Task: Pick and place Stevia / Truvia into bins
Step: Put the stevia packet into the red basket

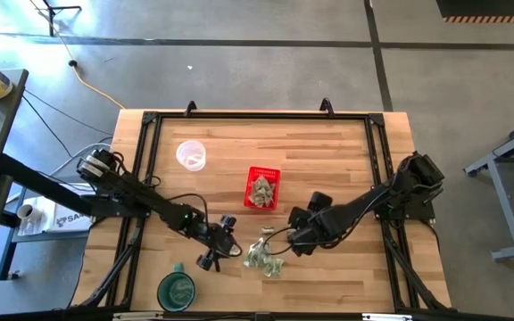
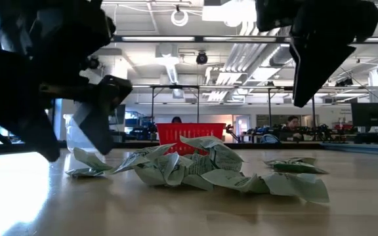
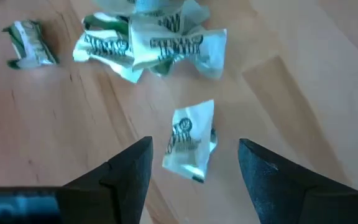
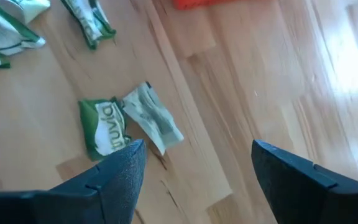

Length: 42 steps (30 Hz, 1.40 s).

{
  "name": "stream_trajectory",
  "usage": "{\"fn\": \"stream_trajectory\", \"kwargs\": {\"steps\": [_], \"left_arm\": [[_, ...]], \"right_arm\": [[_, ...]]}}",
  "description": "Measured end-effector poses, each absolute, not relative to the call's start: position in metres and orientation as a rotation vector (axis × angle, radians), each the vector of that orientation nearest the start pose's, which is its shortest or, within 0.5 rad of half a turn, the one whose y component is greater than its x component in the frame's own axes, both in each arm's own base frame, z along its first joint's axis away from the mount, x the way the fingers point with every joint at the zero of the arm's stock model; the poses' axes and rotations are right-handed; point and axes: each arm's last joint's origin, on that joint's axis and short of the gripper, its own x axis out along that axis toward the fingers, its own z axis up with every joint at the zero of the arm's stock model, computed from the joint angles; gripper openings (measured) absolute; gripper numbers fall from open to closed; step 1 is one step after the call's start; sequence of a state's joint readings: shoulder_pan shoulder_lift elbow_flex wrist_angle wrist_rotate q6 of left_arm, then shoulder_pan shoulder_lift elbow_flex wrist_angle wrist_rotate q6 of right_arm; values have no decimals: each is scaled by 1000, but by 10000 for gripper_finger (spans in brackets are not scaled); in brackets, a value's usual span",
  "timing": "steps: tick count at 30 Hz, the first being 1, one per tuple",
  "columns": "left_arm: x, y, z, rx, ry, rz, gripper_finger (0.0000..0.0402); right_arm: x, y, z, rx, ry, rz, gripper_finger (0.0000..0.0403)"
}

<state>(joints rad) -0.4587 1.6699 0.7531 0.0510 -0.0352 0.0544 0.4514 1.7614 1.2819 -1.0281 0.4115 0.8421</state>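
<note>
Left gripper point(image 1: 224, 241): fingers spread, empty, hanging over bare wood near the tabletop's front edge, just left of the loose sachets; one sachet point(image 3: 190, 142) between its fingers, untouched.
Right gripper point(image 1: 294, 234): fingers apart, empty, just right of the same pile.
Loose sachets point(image 1: 264, 256): crumpled green and white heap near the front edge, about midway along it.
Red basket point(image 1: 262, 188): tabletop middle, sachets inside.
Clear cup point(image 1: 190, 155): toward the far left corner.
Green cup point(image 1: 176, 289): front edge, left of the heap.

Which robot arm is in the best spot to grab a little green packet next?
Probably left. The left gripper is open with one sachet lined up between its fingers. The right gripper is open too, but over bare wood.
</note>
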Motion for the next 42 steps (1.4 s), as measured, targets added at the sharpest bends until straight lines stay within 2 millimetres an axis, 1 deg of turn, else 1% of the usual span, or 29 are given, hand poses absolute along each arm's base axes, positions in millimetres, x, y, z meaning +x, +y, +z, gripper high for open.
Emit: {"fn": "stream_trajectory", "kwargs": {"steps": [2,3,4,5,8,13,14,18,21,22,24,26,28,29,31,33,35,37,40,42], "left_arm": [[281,-137,131,261,814,-420,251],[279,-136,128,274,831,-410,239],[279,-135,124,293,848,-398,224],[282,-137,122,301,837,-398,208],[285,-137,124,333,809,-378,149],[290,-133,130,379,806,-318,31],[292,-131,134,381,816,-303,22],[300,-120,156,389,862,-243,36],[308,-108,183,419,851,-185,29],[309,-101,193,438,848,-155,22],[316,-87,212,449,797,-82,22],[320,-67,223,438,778,-25,22],[325,-44,225,400,779,25,27],[327,-33,223,362,786,5,30],[331,-13,212,271,801,-78,40],[333,0,200,220,825,-117,58],[334,5,194,215,846,-101,84],[335,7,195,239,848,-31,116],[329,4,201,308,872,94,172],[320,-3,209,320,919,127,207]], "right_arm": [[293,129,207,92,1238,-531,284],[293,129,207,95,1241,-531,284],[293,129,207,94,1239,-533,284],[294,129,207,94,1232,-534,284],[294,129,208,102,1221,-531,284],[293,129,210,109,1213,-533,284],[293,129,211,109,1215,-535,284],[290,127,212,106,1224,-558,278],[286,127,215,107,1223,-585,271],[285,127,216,111,1221,-595,268],[280,130,220,117,1201,-614,262],[276,130,223,123,1190,-642,259],[271,133,225,117,1178,-662,257],[270,134,226,115,1178,-656,257],[270,138,224,113,1190,-606,258],[272,143,216,127,1225,-506,260],[275,147,205,161,1236,-400,262],[277,150,190,196,1240,-309,264],[275,149,175,229,1237,-272,271],[272,146,169,222,1252,-284,276]]}}
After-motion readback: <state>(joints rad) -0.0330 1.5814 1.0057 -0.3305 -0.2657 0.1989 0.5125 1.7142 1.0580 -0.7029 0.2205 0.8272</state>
